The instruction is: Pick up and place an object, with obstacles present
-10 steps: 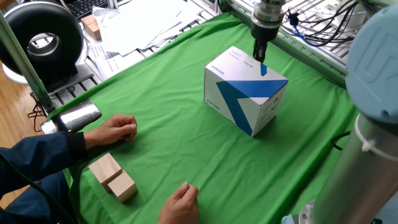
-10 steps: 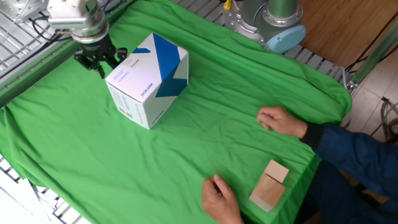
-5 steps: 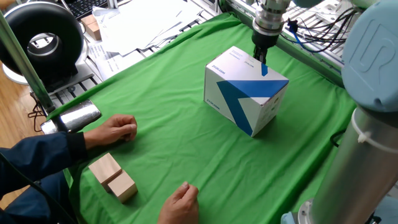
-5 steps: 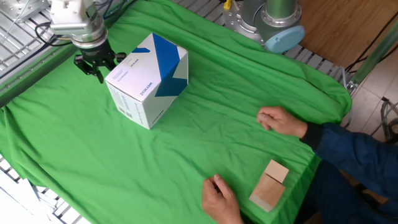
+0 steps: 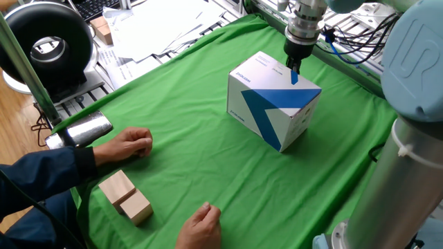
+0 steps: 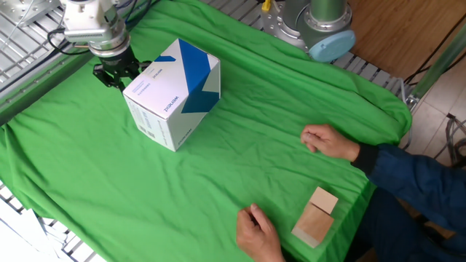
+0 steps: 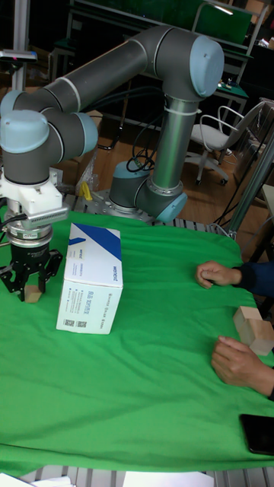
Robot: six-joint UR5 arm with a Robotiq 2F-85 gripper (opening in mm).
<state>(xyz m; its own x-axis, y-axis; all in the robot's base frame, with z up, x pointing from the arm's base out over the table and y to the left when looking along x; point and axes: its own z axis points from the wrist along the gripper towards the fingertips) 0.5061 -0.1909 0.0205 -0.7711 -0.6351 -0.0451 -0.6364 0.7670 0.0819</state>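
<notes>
The object, a tiny pale-wood cube (image 7: pixel 32 294), shows only in the tall fixed view, on the green cloth to the left of the box. My gripper (image 7: pixel 30 291) points straight down, half open around the cube, its fingers close on either side. The obstacle is a large white box with blue shapes (image 5: pixel 273 100) (image 6: pixel 171 94) (image 7: pixel 90 278) in the middle of the cloth. In both fixed views my gripper (image 5: pixel 293 66) (image 6: pixel 115 75) hangs just beyond the box's far corner, and the box or the fingers hide the cube.
A person's two hands (image 5: pixel 128 144) (image 5: pixel 201 225) rest on the cloth at the near edge, with two larger wooden blocks (image 5: pixel 126 196) (image 6: pixel 317 212) between them. A black phone (image 7: pixel 259 434) lies at the cloth's corner. Metal rails and cables run behind the gripper.
My gripper has come down a little, still by the far corner of the box. The box, the hands and the blocks have not moved.
</notes>
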